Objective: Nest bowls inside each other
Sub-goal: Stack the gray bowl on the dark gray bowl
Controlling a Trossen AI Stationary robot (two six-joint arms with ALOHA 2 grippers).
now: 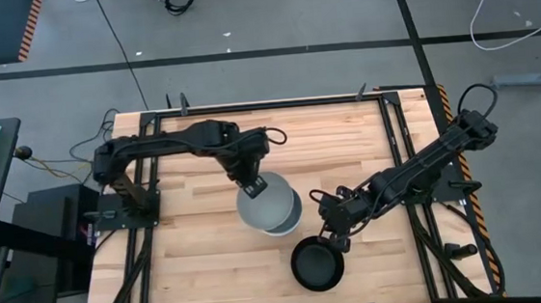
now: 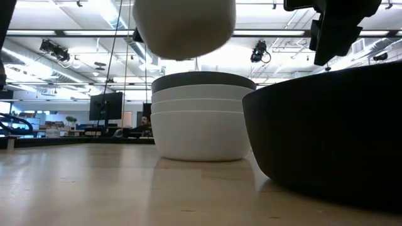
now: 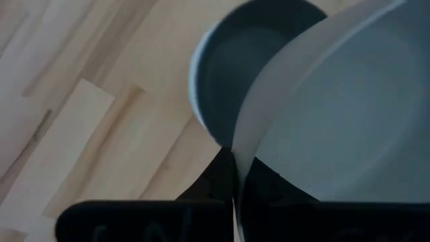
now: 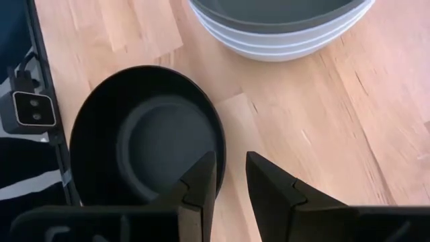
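A stack of bowls (image 1: 283, 216) (image 2: 201, 119) stands mid-table, a dark grey one (image 3: 248, 67) on top of white ones. My left gripper (image 1: 252, 185) (image 3: 235, 181) is shut on a light grey-green bowl (image 1: 263, 200) (image 2: 185, 25) (image 3: 336, 114) above the stack. A black bowl (image 1: 316, 264) (image 4: 144, 134) (image 2: 326, 138) rests on its base near the table's near edge. My right gripper (image 1: 335, 238) (image 4: 228, 178) hangs open above the black bowl's right rim, one finger over the inside and one over the outside, touching nothing. My left gripper pinches the light grey-green bowl by its rim (image 3: 236, 151), one finger (image 3: 265, 191) inside the bowl and one (image 3: 211, 185) outside. The fingers come down from above on the rim's far-left side. The bowl is lifted clear, hanging over the stack and overlapping it.
Bare wooden tabletop (image 1: 192, 254) lies left of the stack and along the near edge. Black metal rails (image 1: 401, 151) frame the table on both sides. The room behind shows in the low view, with a person (image 2: 144, 122) far off.
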